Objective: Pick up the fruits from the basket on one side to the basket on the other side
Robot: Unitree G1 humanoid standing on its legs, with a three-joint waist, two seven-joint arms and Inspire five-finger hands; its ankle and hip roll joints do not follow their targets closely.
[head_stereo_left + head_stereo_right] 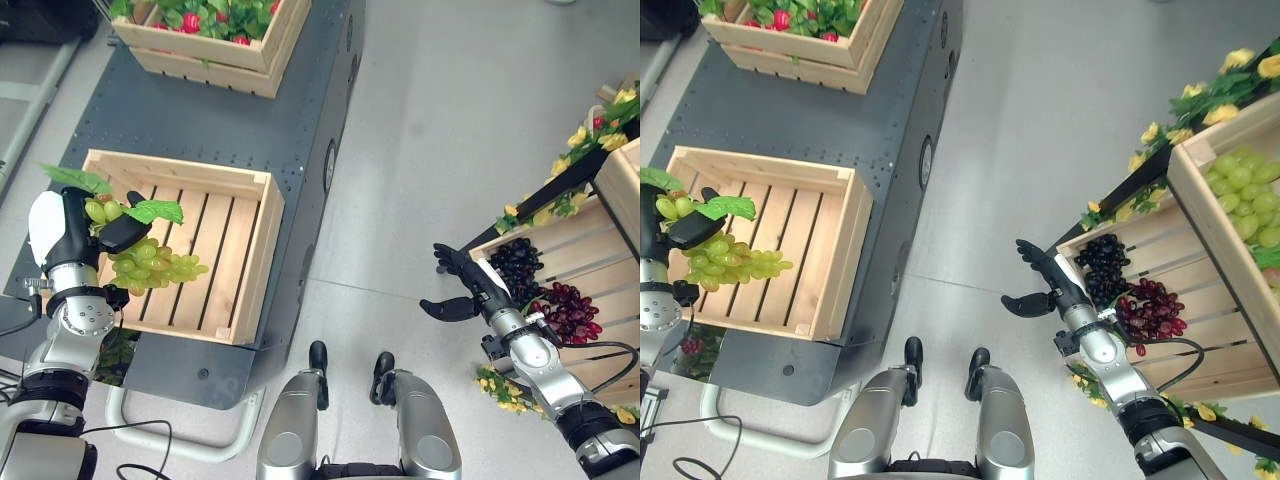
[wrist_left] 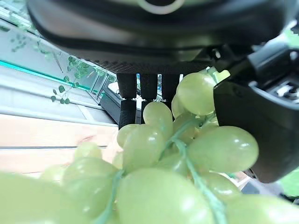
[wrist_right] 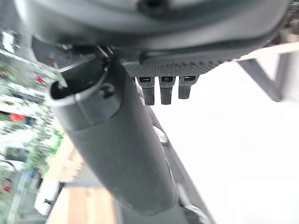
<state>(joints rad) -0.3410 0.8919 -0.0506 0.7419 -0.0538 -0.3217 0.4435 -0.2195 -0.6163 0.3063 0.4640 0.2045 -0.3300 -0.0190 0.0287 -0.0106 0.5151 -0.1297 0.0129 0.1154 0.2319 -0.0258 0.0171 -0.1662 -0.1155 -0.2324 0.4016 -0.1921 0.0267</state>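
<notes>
My left hand (image 1: 72, 238) is shut on a bunch of green grapes (image 1: 152, 264) with green leaves, holding it just above the left side of an empty wooden slatted crate (image 1: 256, 240). In the left wrist view the grapes (image 2: 159, 163) hang between the thumb (image 2: 261, 126) and the fingers (image 2: 147, 88). My right hand (image 1: 468, 287) is open and empty over the grey floor, close to the left edge of a wooden crate (image 1: 560, 225) on the right. That crate holds black grapes (image 1: 515, 262) and dark red grapes (image 1: 570, 310).
The empty crate stands on a dark metal platform (image 1: 180, 120). A second crate (image 1: 215, 40) with red fruit and greenery sits at its far end. On the right, a higher crate holds green grapes (image 1: 1245, 190), with yellow flowers (image 1: 575, 160) around it. Grey floor lies between.
</notes>
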